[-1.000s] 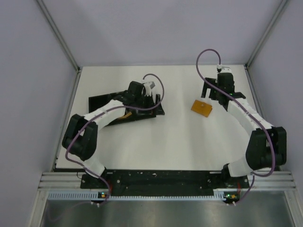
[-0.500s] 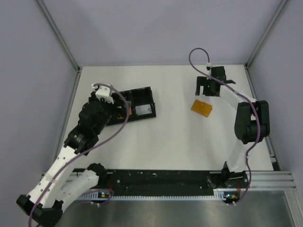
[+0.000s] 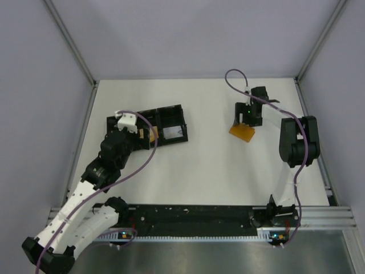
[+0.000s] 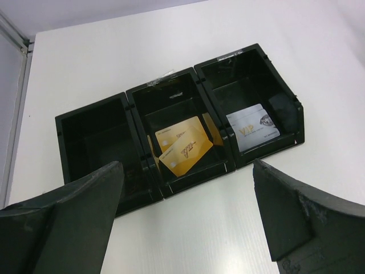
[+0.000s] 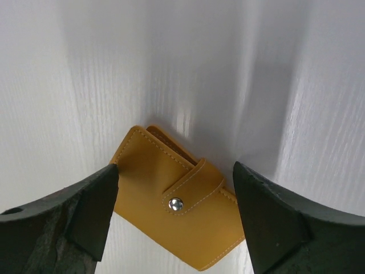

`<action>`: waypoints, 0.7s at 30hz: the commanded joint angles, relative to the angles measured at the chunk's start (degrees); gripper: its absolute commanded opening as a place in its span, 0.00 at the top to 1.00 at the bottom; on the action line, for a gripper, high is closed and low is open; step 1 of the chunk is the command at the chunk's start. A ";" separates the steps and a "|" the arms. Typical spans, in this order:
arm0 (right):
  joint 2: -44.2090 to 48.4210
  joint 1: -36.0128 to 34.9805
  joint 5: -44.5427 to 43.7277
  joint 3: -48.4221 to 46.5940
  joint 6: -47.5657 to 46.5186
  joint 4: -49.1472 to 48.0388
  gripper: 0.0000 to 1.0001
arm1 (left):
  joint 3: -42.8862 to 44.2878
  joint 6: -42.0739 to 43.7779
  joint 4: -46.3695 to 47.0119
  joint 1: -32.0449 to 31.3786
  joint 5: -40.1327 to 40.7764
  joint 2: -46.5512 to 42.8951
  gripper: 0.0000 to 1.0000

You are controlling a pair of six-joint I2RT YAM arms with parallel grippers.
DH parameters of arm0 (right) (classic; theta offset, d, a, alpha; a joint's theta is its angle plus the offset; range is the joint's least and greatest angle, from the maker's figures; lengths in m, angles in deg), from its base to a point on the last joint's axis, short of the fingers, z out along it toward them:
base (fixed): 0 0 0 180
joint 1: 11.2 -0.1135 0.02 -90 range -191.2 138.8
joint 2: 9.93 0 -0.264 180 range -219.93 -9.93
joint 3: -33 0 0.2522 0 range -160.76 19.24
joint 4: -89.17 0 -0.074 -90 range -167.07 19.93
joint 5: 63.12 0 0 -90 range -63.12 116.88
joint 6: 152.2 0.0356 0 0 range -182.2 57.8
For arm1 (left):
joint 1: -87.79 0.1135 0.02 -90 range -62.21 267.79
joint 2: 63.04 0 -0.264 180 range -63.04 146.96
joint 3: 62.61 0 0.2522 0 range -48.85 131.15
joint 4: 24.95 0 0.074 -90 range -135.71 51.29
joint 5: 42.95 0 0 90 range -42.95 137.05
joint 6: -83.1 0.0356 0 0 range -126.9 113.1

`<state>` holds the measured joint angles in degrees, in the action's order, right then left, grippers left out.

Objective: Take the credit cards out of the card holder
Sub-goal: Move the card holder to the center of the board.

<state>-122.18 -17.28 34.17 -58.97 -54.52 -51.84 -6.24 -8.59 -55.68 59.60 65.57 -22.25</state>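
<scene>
The orange-tan card holder (image 5: 171, 211) lies snapped closed on the white table, right of centre in the top view (image 3: 242, 132). My right gripper (image 5: 175, 171) is open and hangs right over it with a finger on each side; it shows in the top view (image 3: 250, 118) too. A whitish card (image 4: 254, 127) lies in the right compartment of the black tray (image 4: 91, 134). Two gold cards (image 4: 182, 149) lie in the middle compartment. My left gripper (image 4: 187, 171) is open and empty, above the table in front of the tray; the top view (image 3: 130, 132) shows it at the tray's left part.
The black three-compartment tray (image 3: 171, 111) sits at the back left; its left compartment looks empty in the left wrist view. Grey walls and metal frame posts close in the table on three sides. The black rail with the arm bases (image 3: 194, 216) runs along the near edge.
My left arm has pulled back from over the tray, uncovering its middle and right compartments. My right gripper has come down from behind the holder and now straddles it.
</scene>
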 commanded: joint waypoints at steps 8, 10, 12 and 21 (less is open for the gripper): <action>12.13 -4.27 3.96 13.60 7.07 0.61 0.47 | 0.10 -0.32 2.47 0.06 -2.17 -1.95 0.01; 14.32 -6.82 3.61 16.24 9.80 -0.18 0.52 | 0.28 -1.03 2.30 0.06 -3.84 -1.60 0.01; 16.79 -9.98 2.21 19.14 12.60 -1.15 0.61 | 0.54 -2.26 2.12 0.06 -6.81 -0.72 0.01; 26.99 -25.27 -2.72 32.59 28.78 -11.07 0.64 | -2.78 -24.99 6.76 -2.57 -26.51 4.99 0.01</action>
<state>-99.20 -37.85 34.00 -29.77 -34.98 -56.21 -6.52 -20.70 -54.98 59.17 49.36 -19.10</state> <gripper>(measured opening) 0.357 0.986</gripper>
